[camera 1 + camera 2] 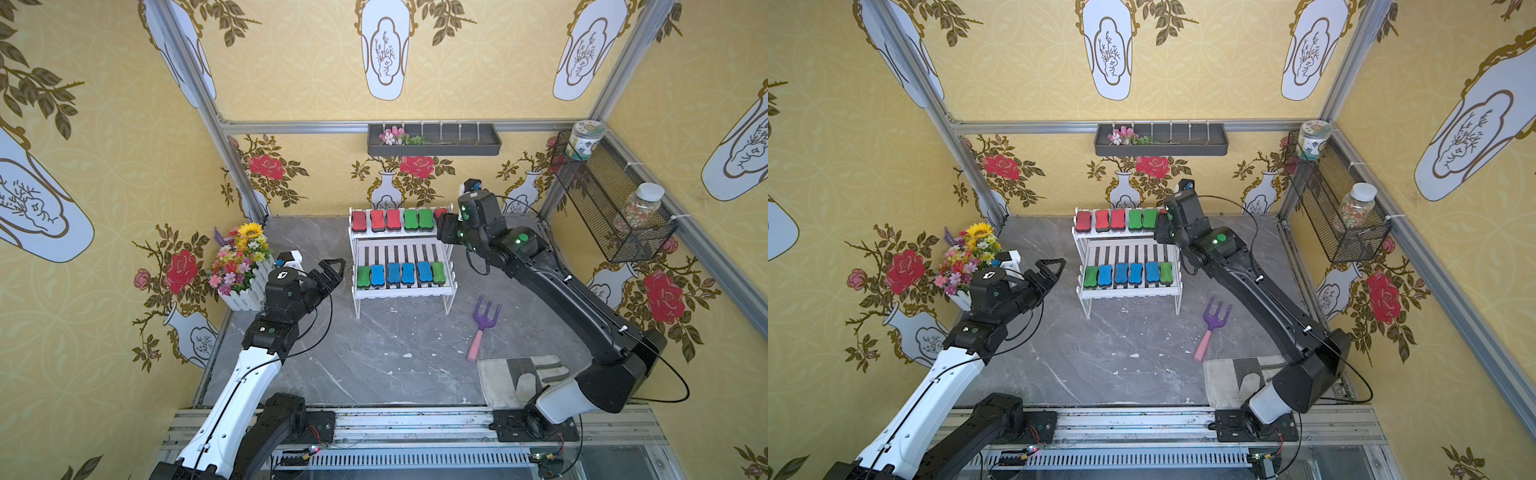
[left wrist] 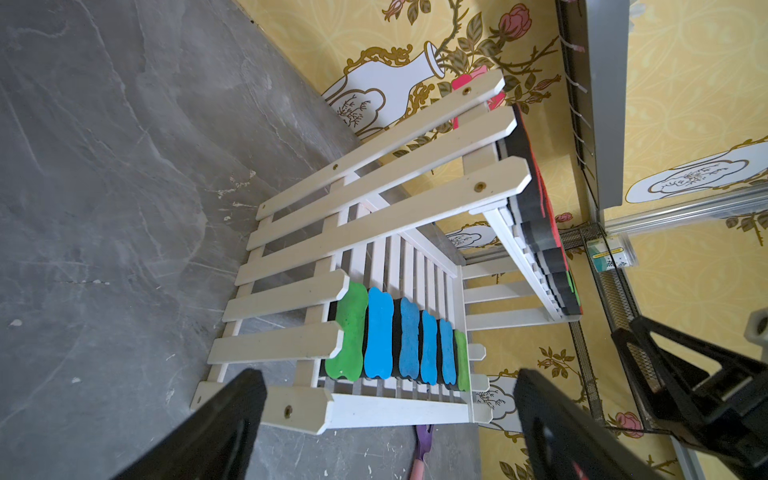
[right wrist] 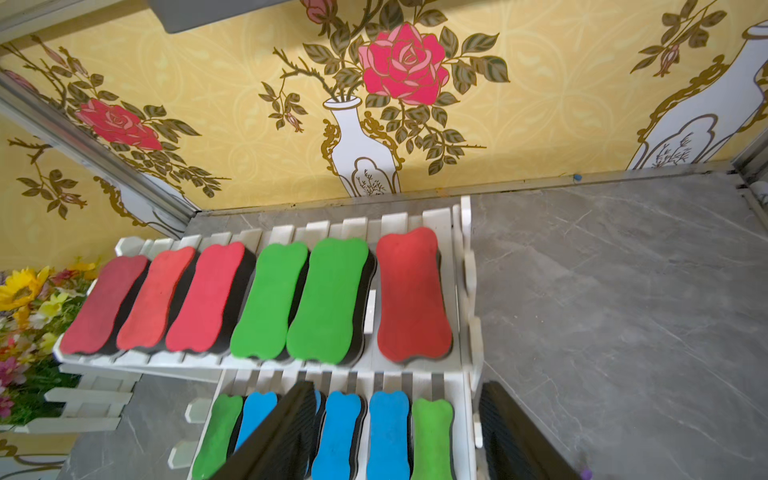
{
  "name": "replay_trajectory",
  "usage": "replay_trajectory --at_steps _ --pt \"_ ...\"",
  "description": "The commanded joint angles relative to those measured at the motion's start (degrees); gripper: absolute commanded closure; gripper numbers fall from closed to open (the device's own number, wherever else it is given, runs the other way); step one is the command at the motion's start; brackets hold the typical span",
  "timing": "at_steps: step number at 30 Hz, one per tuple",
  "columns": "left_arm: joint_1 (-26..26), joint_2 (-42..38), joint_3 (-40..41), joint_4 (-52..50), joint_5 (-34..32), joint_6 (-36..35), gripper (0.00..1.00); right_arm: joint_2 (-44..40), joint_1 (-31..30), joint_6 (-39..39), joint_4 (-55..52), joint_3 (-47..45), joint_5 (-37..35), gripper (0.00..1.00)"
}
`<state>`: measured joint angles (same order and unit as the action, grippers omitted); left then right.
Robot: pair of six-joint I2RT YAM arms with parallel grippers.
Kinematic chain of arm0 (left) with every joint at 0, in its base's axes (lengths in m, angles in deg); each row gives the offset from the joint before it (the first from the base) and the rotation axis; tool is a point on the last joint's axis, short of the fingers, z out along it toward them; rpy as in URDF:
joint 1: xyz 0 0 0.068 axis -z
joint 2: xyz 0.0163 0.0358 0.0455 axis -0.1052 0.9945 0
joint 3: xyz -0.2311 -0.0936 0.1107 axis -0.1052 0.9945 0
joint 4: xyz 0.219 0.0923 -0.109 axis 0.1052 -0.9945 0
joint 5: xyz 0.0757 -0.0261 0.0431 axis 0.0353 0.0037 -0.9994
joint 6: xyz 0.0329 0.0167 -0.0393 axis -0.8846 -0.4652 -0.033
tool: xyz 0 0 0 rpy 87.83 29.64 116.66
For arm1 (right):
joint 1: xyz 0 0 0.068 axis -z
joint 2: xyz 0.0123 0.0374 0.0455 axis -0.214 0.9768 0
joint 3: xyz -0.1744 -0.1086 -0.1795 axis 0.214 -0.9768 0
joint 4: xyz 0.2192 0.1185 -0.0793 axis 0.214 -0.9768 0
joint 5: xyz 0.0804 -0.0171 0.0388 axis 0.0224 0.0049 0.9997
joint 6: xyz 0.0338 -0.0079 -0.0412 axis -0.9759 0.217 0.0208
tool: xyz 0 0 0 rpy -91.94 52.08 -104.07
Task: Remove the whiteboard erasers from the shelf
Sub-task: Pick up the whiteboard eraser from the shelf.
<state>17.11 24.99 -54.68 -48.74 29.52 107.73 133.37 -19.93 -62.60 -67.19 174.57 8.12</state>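
The white two-tier shelf stands at the back of the table. Its upper tier holds several whiteboard erasers in red and green. A row of blue and green ones lies on the lower tier. My right gripper hovers over the upper tier's right end, partly hiding the end red eraser. In the right wrist view this gripper is open, with nothing between its fingers. My left gripper hangs wide open and empty just left of the shelf, level with the lower row.
A purple hand rake with a pink handle and a grey glove lie right of the shelf. A white flower box stands by the left arm. A dark wall tray and a wire basket with jars hang above.
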Motion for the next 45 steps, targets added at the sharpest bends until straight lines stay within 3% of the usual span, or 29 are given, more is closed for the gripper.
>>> replay_trajectory --at_steps 1,20,45 --pt "0.18 -0.09 -0.15 0.04 1.41 -1.45 0.01 2.98 1.74 1.58 -2.64 3.58 1.26 0.35" --pt "0.27 1.45 -0.15 0.22 2.36 -1.98 0.01 9.34 3.73 3.97 -4.44 9.32 4.73 0.37" --pt "0.27 2.9 1.02 1.32 3.01 -1.39 0.01 12.73 2.77 6.45 -8.27 11.0 1.32 0.44"
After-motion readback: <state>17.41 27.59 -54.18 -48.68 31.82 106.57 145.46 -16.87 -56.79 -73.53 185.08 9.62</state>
